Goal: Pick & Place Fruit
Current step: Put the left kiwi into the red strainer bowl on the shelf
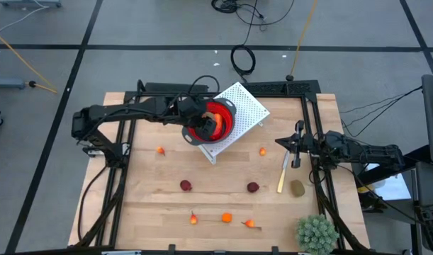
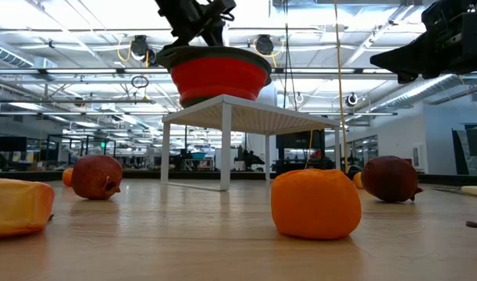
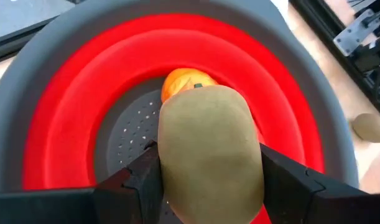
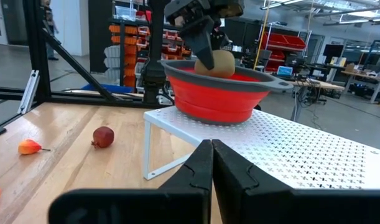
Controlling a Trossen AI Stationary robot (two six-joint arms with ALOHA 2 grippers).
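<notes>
Over the red bowl, the left gripper's jaws clasp a smooth olive-brown oval fruit, right's pressed together

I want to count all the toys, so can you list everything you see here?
olive-brown oval toy fruit: 2, olive-brown; one gripped above the bowl, one on the table by the knife
dark red ball fruit: 2, dark red; mid-table, apart, the other at
small orange fruit: 6, orange; five scattered on the table, one inside the bowl
red plastic bowl with grey rim: 1, on the stand
white perforated metal stand: 1, white; far side of the table
knife with a pale yellow handle: 1, near the right arm
spiky green plant ball: 1, near corner
wooden table: 1, light wood
left gripper: over the bowl, holding an oval fruit
right gripper: shut, empty, waiting at the right
</notes>
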